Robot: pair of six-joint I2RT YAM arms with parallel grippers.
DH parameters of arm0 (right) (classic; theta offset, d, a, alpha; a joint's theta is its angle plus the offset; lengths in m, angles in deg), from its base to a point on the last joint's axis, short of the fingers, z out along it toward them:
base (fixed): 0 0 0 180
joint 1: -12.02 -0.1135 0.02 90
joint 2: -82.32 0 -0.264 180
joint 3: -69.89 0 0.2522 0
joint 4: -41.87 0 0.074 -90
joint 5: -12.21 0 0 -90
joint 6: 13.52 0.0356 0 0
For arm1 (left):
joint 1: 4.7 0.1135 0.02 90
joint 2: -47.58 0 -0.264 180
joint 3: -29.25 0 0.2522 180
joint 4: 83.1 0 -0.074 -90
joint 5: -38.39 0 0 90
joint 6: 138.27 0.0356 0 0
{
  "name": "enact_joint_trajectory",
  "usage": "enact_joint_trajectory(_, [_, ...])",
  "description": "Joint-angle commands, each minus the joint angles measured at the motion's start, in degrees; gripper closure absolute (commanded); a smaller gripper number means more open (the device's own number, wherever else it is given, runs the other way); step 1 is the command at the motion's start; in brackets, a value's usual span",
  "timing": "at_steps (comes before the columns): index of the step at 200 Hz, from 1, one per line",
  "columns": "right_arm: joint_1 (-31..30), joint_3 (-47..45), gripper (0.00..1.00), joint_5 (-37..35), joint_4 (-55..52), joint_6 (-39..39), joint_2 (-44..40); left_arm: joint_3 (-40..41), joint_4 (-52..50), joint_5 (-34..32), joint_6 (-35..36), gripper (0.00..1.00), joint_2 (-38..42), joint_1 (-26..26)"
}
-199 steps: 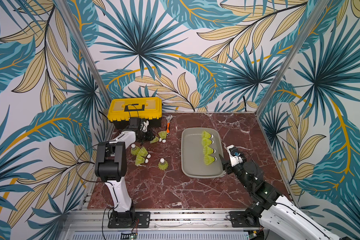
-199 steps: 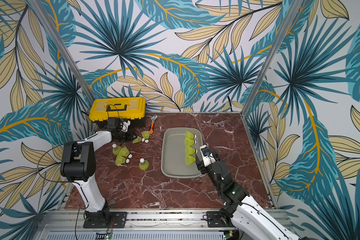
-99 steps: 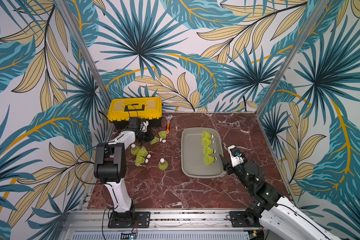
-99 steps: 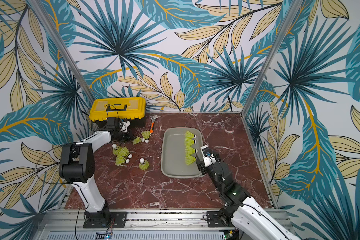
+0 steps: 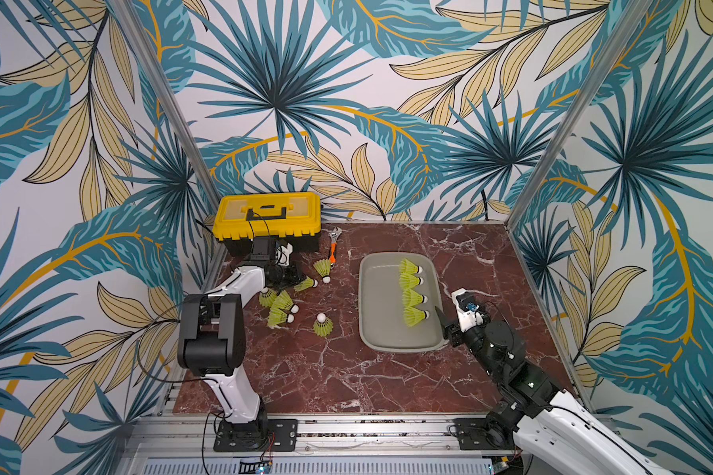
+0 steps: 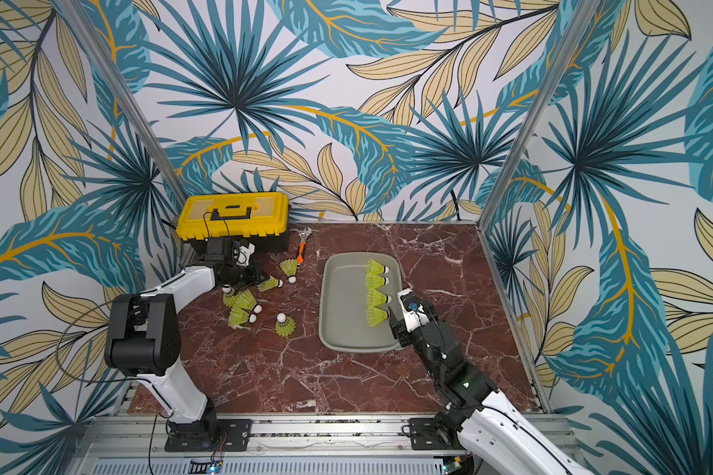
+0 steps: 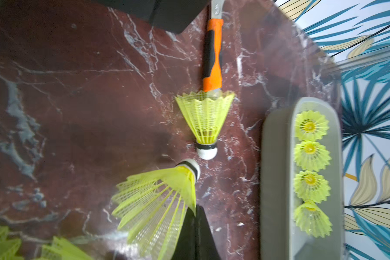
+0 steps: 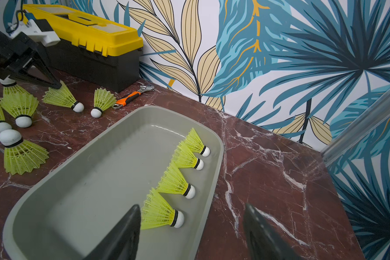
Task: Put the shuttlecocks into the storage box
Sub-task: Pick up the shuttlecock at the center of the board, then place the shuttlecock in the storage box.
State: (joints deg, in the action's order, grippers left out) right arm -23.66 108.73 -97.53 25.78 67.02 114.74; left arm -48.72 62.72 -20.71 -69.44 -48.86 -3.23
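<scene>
My left gripper (image 7: 195,210) is shut on the skirt rim of a neon yellow-green shuttlecock (image 7: 153,198) that lies on the marble. It shows in a top view as well (image 5: 305,283), just in front of the toolbox. Several more shuttlecocks (image 5: 280,308) lie loose around it, and one (image 5: 322,325) stands upright. The grey storage box (image 5: 371,329) holds a row of several shuttlecocks (image 5: 412,298) along its right side. My right gripper (image 8: 191,208) is open, its fingers straddling the box's right rim beside the nearest shuttlecock (image 8: 160,212) in the row.
A yellow-lidded black toolbox (image 5: 266,218) stands at the back left against the wall. An orange-handled wrench (image 5: 333,251) lies beside it, touching a shuttlecock (image 7: 204,119). Patterned walls close in the table on three sides.
My left gripper has closed on the shuttlecock's skirt. The right arm has hardly moved, and its jaws stay open.
</scene>
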Motion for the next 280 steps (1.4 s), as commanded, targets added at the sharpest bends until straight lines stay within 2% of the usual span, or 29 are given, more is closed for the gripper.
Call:
enact_joint_trajectory(1, [-0.1,0.8,0.28,3.4,2.0,-0.6,1.6,4.5,2.0,3.7,-4.6,1.00,8.3,0.1])
enact_joint_trajectory(36, [-0.1,3.4,0.28,8.7,3.8,-1.4,7.6,9.3,1.5,4.6,-10.4,1.00,19.7,-1.6])
enact_joint_trajectory(63, [-0.1,5.0,0.28,13.9,7.4,-2.1,13.3,10.0,0.9,3.7,-15.0,1.00,27.0,-5.2])
enact_joint_trajectory(114, [-0.1,10.9,0.30,23.0,8.6,-3.8,24.5,8.8,1.3,2.4,-22.1,1.00,32.1,-13.6])
enact_joint_trajectory(179, [-0.1,14.8,0.33,31.2,7.9,-8.1,32.3,9.3,8.3,0.5,-27.3,1.00,29.8,-24.8])
enact_joint_trajectory(218, [-0.1,15.8,0.34,30.9,8.7,-10.9,35.0,7.6,9.8,0.0,-27.6,1.00,25.9,-29.6])
enact_joint_trajectory(280, [-0.1,17.4,0.36,29.6,8.0,-12.4,38.1,7.2,11.6,-0.6,-27.9,1.00,22.5,-33.9])
